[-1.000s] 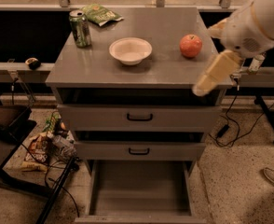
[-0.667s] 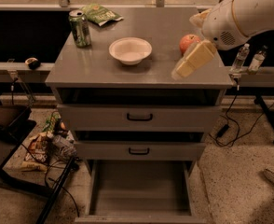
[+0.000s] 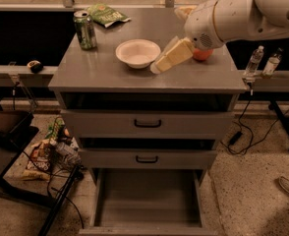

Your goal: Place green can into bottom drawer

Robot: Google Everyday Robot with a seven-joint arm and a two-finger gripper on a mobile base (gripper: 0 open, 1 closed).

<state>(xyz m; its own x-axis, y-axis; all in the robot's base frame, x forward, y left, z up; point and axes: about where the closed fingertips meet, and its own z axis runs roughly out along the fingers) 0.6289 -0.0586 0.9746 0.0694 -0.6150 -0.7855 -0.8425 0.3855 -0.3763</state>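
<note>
The green can (image 3: pixel 85 30) stands upright at the back left of the grey cabinet top (image 3: pixel 105 73). The bottom drawer (image 3: pixel 148 196) is pulled out, and its flat grey floor shows bare. My gripper (image 3: pixel 168 59) hangs over the middle right of the cabinet top, just right of the white bowl (image 3: pixel 137 52) and well right of the can. It holds nothing that I can see.
A green snack bag (image 3: pixel 105 14) lies at the back behind the can. An orange-red fruit (image 3: pixel 202 54) sits partly hidden behind my arm. Two upper drawers with black handles (image 3: pixel 147 124) are shut. Clutter and cables lie on the floor at left; two bottles (image 3: pixel 254 62) stand at right.
My arm has swung left across the cabinet top, from beyond its right edge, to beside the bowl. The can, bowl and drawers have not moved.
</note>
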